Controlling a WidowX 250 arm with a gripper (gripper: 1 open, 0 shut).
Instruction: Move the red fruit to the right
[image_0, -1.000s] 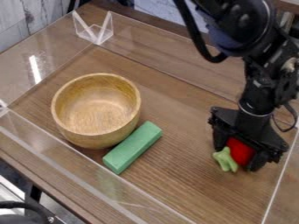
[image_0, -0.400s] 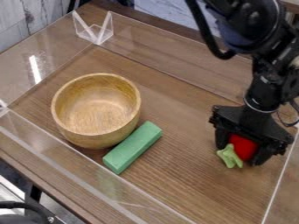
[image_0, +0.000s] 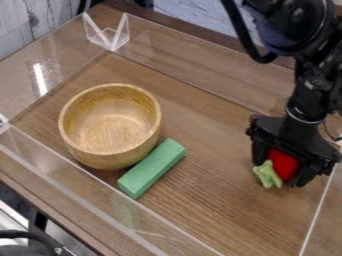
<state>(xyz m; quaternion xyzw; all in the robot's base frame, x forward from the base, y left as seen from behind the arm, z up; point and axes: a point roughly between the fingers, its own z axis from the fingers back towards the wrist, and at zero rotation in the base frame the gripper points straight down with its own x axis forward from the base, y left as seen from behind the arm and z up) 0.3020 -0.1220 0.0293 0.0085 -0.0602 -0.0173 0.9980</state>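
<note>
The red fruit (image_0: 278, 168) is at the right of the wooden table, its light-green leafy cap (image_0: 269, 177) pointing toward the front. My gripper (image_0: 286, 166) points straight down right over it, with a black finger on each side of the fruit. The jaws are closed on the fruit and hold it between them. Part of the fruit is hidden behind the fingers.
A wooden bowl (image_0: 110, 124) stands at the left of the table. A flat green block (image_0: 151, 167) lies beside it toward the front. Clear acrylic walls (image_0: 40, 165) ring the table, and a clear stand (image_0: 106, 33) sits at the back left.
The gripper and the red fruit between its fingers have shifted slightly to the right. The bowl and green block have not moved.
</note>
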